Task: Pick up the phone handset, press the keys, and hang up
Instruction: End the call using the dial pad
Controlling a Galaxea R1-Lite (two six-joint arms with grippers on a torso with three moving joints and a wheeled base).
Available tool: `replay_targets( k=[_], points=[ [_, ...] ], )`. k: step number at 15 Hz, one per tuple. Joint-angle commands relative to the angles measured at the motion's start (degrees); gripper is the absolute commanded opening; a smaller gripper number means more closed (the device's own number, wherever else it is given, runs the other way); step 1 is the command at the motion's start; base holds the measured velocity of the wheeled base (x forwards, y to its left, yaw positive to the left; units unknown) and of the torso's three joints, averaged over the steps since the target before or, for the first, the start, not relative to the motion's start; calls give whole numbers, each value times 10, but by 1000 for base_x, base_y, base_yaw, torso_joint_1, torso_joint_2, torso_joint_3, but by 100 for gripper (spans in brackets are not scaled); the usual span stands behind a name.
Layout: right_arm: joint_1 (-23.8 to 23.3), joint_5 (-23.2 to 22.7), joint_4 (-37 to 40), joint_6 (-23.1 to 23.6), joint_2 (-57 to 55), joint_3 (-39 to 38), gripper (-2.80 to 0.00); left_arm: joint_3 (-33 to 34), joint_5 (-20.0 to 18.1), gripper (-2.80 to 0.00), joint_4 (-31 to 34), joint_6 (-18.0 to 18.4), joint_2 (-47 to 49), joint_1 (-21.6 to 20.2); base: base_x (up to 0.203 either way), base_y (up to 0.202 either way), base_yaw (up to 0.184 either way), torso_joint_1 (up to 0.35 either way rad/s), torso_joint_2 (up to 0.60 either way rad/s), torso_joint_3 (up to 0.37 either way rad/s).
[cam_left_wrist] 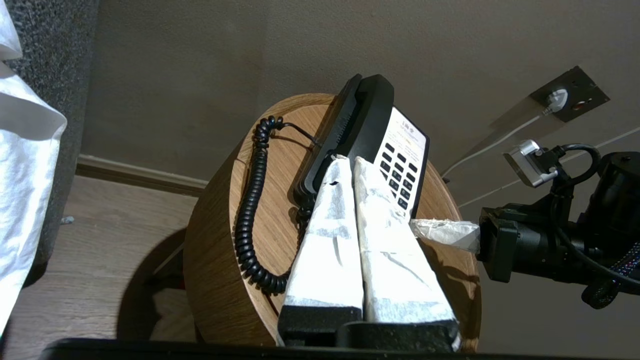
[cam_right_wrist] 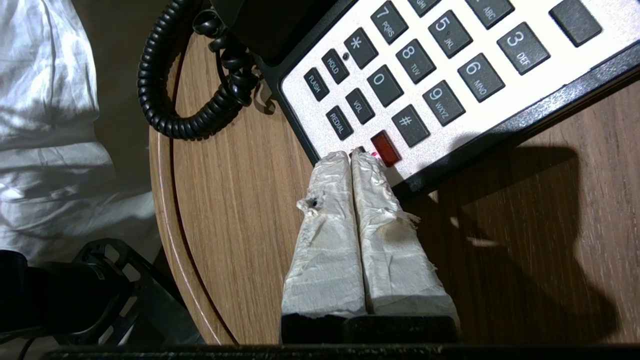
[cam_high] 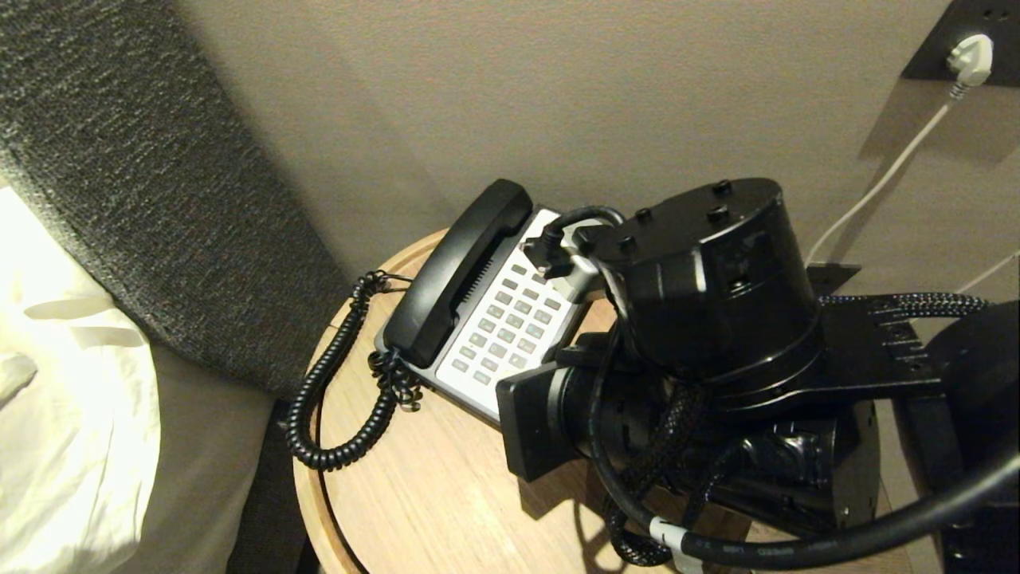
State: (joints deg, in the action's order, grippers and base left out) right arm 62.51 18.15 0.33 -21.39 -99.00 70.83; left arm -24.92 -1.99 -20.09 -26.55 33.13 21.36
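Phone handset (cam_high: 458, 271) is seen resting in its cradle on the phone base (cam_right_wrist: 450, 135), beyond the right gripper (cam_right_wrist: 351, 155) and across the keypad from it. That gripper's taped fingers (cam_right_wrist: 325, 240) are pressed together with nothing held, their tips at the base's near edge beside a red key (cam_right_wrist: 385, 148). Just past the tips, keys marked REDIAL, VOL, FLASH, HOLD, #, 0 and 9 WXYZ can be read; the farthest keys are cut off. A small part of the base is hidden in the head view by the right arm. The coiled cord (cam_right_wrist: 165, 75) loops off to one side on the round wooden table (cam_right_wrist: 240, 210). The left gripper (cam_left_wrist: 351, 162) is held well back from the table, fingers likewise closed and empty. A wall socket (cam_high: 968, 40) with a white plug is seen beyond.
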Motion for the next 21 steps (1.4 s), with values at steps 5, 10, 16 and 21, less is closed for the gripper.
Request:
replay_targets(
  k=[5,10,16,21],
  points=[
    [1,0,-1,-1,-9,-1,-280,1,0,-280,-1,-2,-1,0,0,0,0,0,0,0],
    [0,0,-2,-1,-16,-1,-280,1,0,-280,-1,-2,-1,0,0,0,0,0,0,0],
    [-1,1,1,-1,-9,-2,-280,1,0,-280,-1,-2,-1,0,0,0,0,0,0,0],
    [-1,6,2,-1,-10,1,-280,1,0,-280,-1,-2,-3,0,0,0,0,0,0,0]
  ],
)
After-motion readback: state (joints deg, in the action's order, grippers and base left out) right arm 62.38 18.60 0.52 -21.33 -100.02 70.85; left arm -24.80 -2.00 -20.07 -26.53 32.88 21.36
